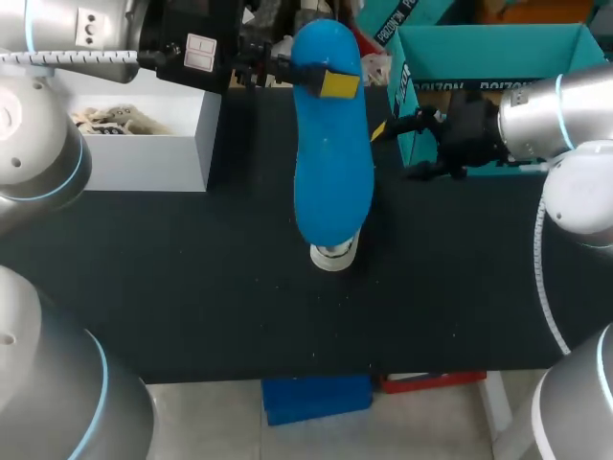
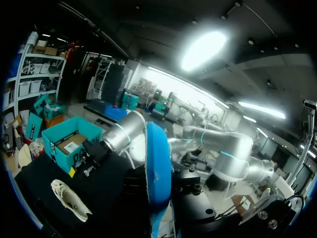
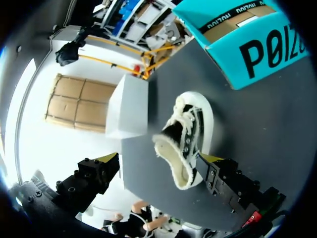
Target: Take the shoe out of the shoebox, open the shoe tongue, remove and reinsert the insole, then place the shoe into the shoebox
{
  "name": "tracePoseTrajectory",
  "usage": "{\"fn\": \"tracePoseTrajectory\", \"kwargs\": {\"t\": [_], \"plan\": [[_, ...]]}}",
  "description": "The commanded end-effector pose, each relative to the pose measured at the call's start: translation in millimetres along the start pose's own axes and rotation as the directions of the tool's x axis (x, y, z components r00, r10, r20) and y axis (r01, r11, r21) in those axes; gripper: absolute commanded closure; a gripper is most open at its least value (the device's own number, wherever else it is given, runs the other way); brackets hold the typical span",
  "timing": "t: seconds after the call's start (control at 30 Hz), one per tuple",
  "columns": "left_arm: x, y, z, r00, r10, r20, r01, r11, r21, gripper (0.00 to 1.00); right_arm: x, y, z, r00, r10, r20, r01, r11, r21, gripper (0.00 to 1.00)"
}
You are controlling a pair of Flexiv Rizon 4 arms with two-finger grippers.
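Now clamped on blue insole (image 1: 332, 163) w/ left gripper (image 1: 330, 81), held over shoe (image 3: 188, 134) on table near teal shoebox (image 1: 488, 57). Right gripper (image 3: 159, 158) spread wide, shoe just ahead, ungripped. Risk of shoving unbraced shoe askew during reinsertion, or buckling insole.

The head view looks down on the table (image 1: 192, 287) from above; both lower wrist views share the shoe (image 3: 190, 134).

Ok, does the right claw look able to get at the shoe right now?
Probably yes: the right claw is open, the shoe lies on the table ahead of and below its fingers, and nothing blocks it. The left claw holds the insole raised above.
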State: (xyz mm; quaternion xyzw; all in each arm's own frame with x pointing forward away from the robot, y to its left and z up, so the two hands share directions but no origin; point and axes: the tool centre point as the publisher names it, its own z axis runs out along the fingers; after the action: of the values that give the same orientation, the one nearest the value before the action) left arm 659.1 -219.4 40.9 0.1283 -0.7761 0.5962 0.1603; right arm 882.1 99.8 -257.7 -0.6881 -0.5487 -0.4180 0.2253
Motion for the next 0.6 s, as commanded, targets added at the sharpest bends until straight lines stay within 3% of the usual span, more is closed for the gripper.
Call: {"fn": "tracePoseTrajectory", "kwargs": {"t": [0.03, 0.4, 0.6], "plan": [[0.4, -0.3, 1.3, 1.000, -0.002, 0.004, 0.002, 1.000, -0.002, 1.00, 0.8, -1.9, -7.4, 0.985, 0.014, -0.170, -0.013, 1.000, 0.006, 0.00], [0.4, -0.3, 1.3, 1.000, -0.002, 0.004, 0.002, 1.000, -0.002, 1.00, 25.5, -3.2, -14.4, 0.940, 0.039, -0.338, -0.019, 0.998, 0.062, 0.00], [0.4, -0.3, 1.3, 1.000, -0.002, 0.004, 0.002, 1.000, -0.002, 1.00, 37.3, -5.9, -16.4, 0.889, 0.053, -0.454, -0.004, 0.994, 0.108, 0.00]]}}
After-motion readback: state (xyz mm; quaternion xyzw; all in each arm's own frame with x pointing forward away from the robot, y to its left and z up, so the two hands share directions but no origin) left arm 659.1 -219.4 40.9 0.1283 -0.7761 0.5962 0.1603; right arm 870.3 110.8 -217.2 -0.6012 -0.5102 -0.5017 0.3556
